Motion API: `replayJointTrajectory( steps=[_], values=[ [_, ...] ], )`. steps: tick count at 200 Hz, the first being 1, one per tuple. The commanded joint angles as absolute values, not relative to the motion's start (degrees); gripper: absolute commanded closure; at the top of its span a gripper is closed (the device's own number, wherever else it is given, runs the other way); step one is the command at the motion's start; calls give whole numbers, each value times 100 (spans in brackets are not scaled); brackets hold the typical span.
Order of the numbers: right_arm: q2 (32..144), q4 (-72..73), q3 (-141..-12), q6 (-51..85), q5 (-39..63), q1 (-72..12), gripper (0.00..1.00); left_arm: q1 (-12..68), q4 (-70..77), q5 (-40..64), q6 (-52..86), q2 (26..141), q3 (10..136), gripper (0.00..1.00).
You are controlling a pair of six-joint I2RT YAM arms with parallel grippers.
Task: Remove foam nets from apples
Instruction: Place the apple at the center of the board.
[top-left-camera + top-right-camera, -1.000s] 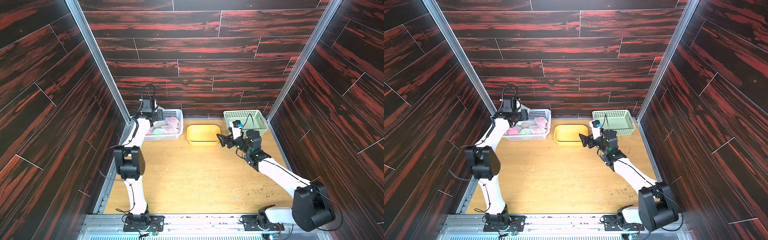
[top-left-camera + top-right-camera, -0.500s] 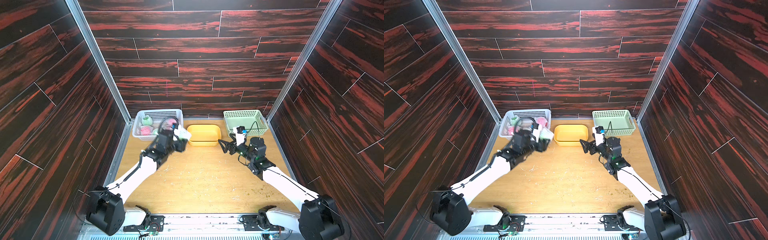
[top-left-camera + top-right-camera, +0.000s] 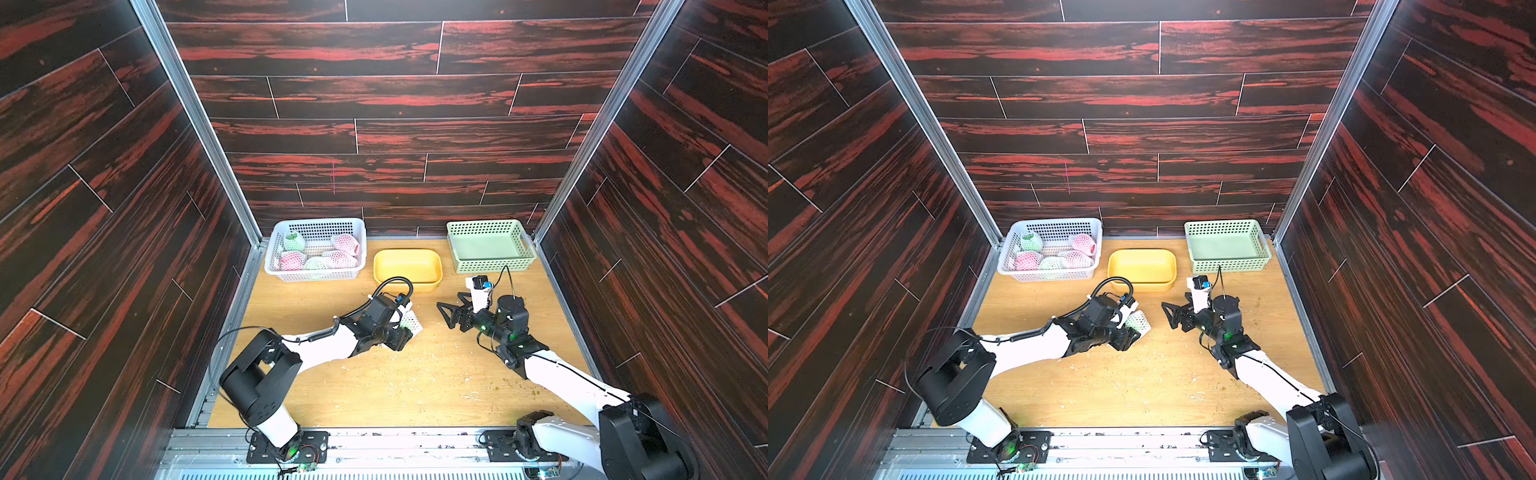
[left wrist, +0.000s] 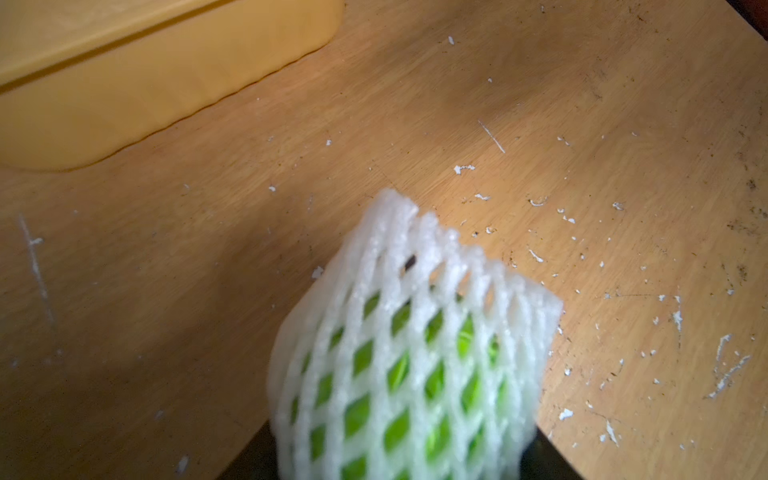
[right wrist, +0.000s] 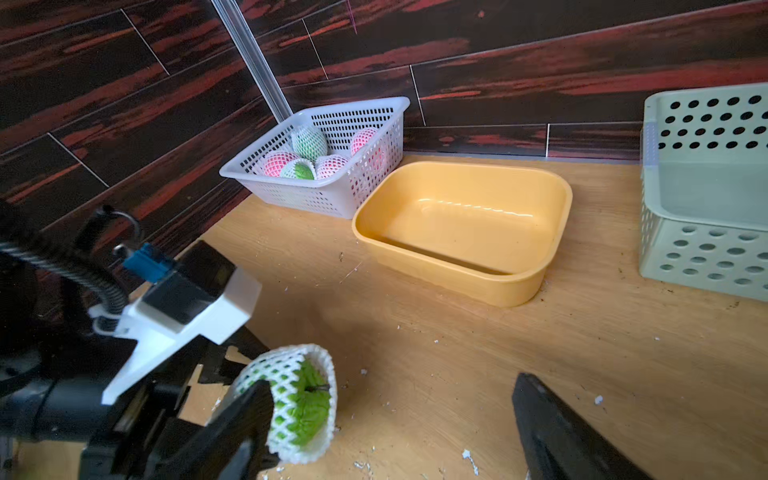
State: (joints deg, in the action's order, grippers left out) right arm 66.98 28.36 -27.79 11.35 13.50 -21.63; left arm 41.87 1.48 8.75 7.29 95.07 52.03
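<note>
Net around the apple, clamped in left gripper before the yellow tub, opens toward the spread right gripper.

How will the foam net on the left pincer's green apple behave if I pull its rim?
The foam net looks soft and stretchy: its open diamonds likely lengthen and the free rim flattens when pinched. The round green apple, gripped through mesh by the left pincer, may turn or slide.

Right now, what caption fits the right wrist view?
Left gripper holds a green apple in its foam net, facing the open right gripper.
</note>
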Motion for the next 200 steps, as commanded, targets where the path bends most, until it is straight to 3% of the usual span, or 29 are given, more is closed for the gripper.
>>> replayJointTrajectory(
  steps=[1, 40, 94, 131, 200],
  values=[
    [6582, 2961, -2690, 1067, 1318, -2197, 6, 4201, -115, 994, 387, 9559, 5513, 29],
    [6847, 2989, -2767, 1076, 1390, -2197, 6, 4201, -202, 964, 215, 9627, 5550, 12],
    [7040, 2869, -3009, 1046, 1442, -2197, 6, 4118, -249, 929, 242, 9465, 5462, 11],
    [7074, 2819, -3068, 1033, 1572, -2197, 6, 3747, 555, 1129, 589, 9001, 4713, 9],
    [7290, 3068, -3102, 1090, 1642, -2199, 6, 3402, 2413, 2176, 1220, 9633, 4135, 9]
  ],
)
